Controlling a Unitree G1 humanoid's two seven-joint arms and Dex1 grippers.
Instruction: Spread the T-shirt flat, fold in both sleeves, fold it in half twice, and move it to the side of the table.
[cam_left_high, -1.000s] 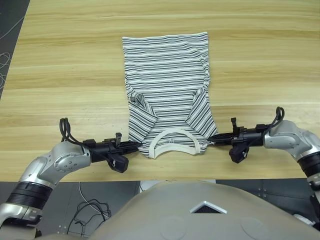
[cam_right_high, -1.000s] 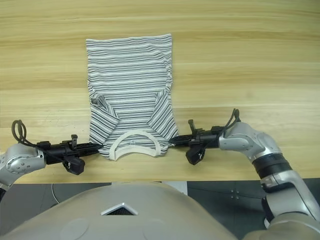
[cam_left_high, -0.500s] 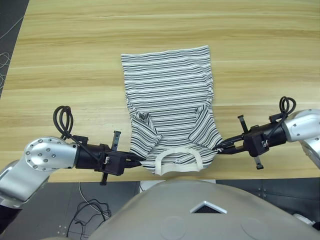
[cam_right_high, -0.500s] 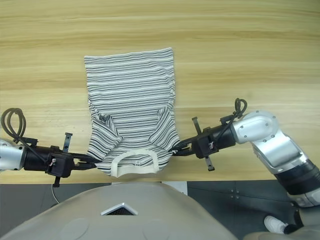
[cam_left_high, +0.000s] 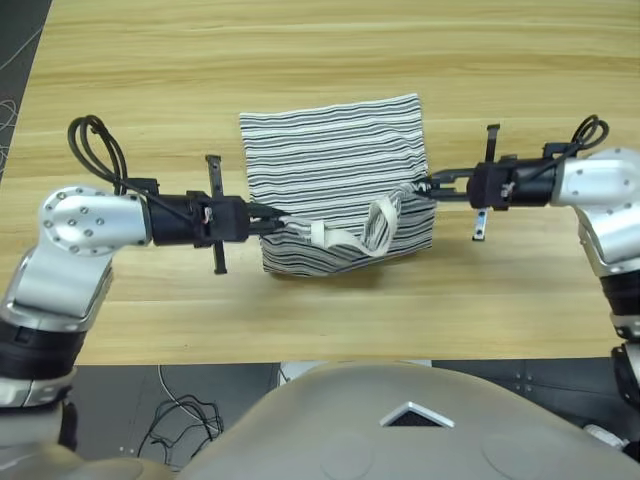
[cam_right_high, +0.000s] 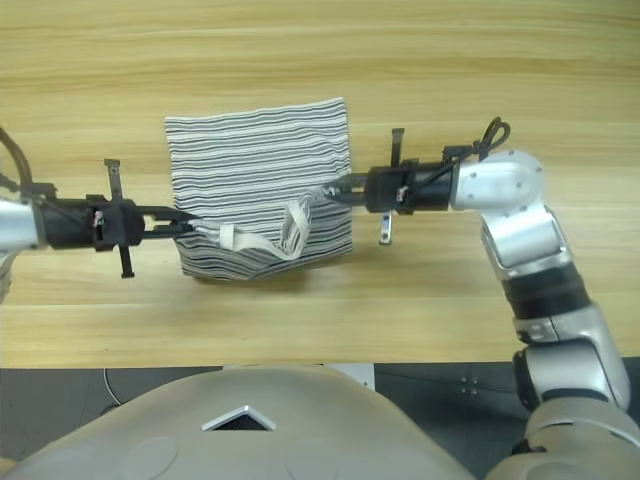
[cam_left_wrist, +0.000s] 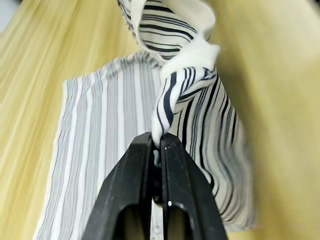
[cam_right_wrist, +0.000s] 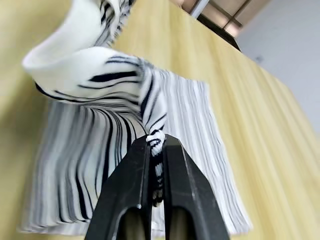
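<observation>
Left eye view: limp, light shirt (cam_left_high: 335, 140) is pinched at shoulder corners, left hand (cam_left_high: 272, 220) and right hand (cam_left_high: 425, 187) clamped on it.

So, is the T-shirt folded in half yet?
Partway. The T-shirt is doubled over itself, but its collar end is held up, not laid down, pinched by the left gripper and right gripper.
</observation>
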